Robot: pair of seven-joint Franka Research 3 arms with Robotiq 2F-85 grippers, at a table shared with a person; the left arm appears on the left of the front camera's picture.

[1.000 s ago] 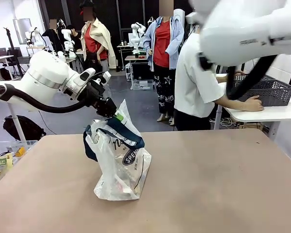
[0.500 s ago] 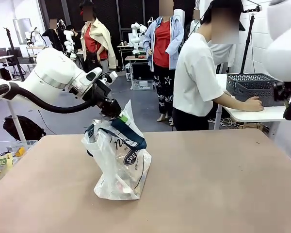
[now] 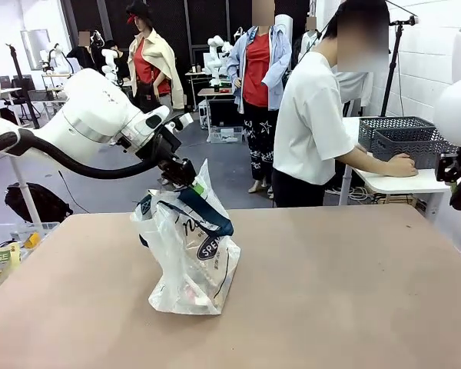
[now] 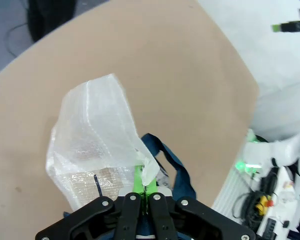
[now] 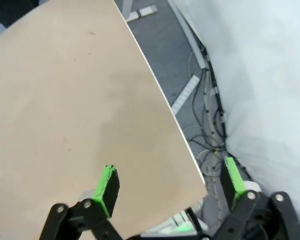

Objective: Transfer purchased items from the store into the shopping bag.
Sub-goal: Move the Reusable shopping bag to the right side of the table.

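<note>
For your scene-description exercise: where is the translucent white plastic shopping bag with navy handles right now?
In the front view, the translucent white plastic shopping bag stands left of centre on the tan table, its top edge pinched by the shut left gripper.

the shopping bag (image 3: 188,254) stands on the table (image 3: 330,292), left of the middle. the left gripper (image 3: 186,178) is right above it, pinching the bag's top edge. the person (image 3: 311,131) is behind the table at the far side, hand (image 3: 403,164) on a side table (image 3: 415,183) off to the right, basket (image 3: 403,138) on that. the right gripper (image 5: 167,187) hangs over the table's right edge.
</note>
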